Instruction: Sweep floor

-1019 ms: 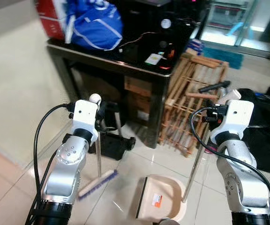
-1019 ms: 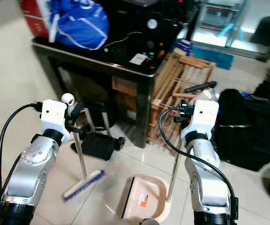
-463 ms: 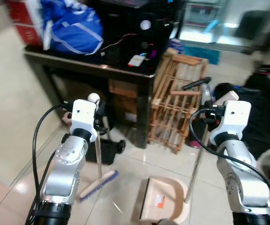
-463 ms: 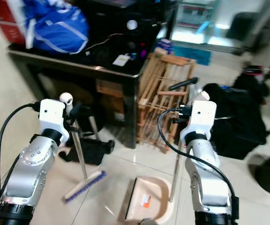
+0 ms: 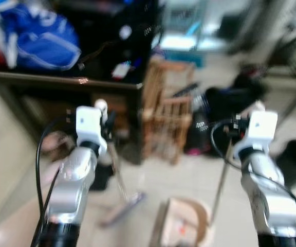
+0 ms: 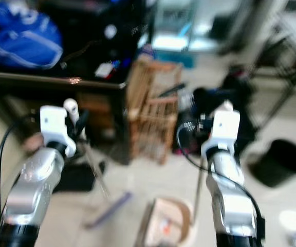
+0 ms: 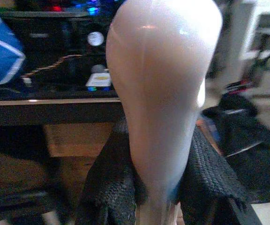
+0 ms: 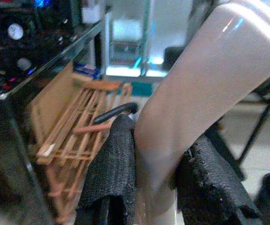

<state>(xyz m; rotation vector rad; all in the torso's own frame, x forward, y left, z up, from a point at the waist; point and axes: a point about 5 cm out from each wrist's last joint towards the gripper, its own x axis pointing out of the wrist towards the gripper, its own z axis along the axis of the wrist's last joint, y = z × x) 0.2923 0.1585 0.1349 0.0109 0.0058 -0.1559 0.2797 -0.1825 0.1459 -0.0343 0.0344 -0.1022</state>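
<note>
My left gripper [image 7: 156,187] is shut on the broom's pale handle [image 7: 165,93], just below its rounded white top [image 5: 100,104]. The broom's pole slants down to the brush head [image 5: 122,208] just above the tiled floor. My right gripper [image 8: 156,183] is shut on the dustpan's pale handle [image 8: 196,93]. Its thin pole [image 5: 221,180] runs down to the beige dustpan [image 5: 181,226], which hangs just above the floor between my arms, right of the brush head. Both eye views are blurred.
A black table [image 5: 60,82] with a blue bag [image 5: 40,38] and electronics stands ahead on the left. A wooden rack [image 5: 166,116] leans beside it. Black bags [image 5: 230,100] lie further right, and a black bin [image 6: 281,162] stands at the far right.
The whole picture has shifted left and blurred, so the camera has turned right; a black bin now shows. Both grippers keep their hold on the handles.
</note>
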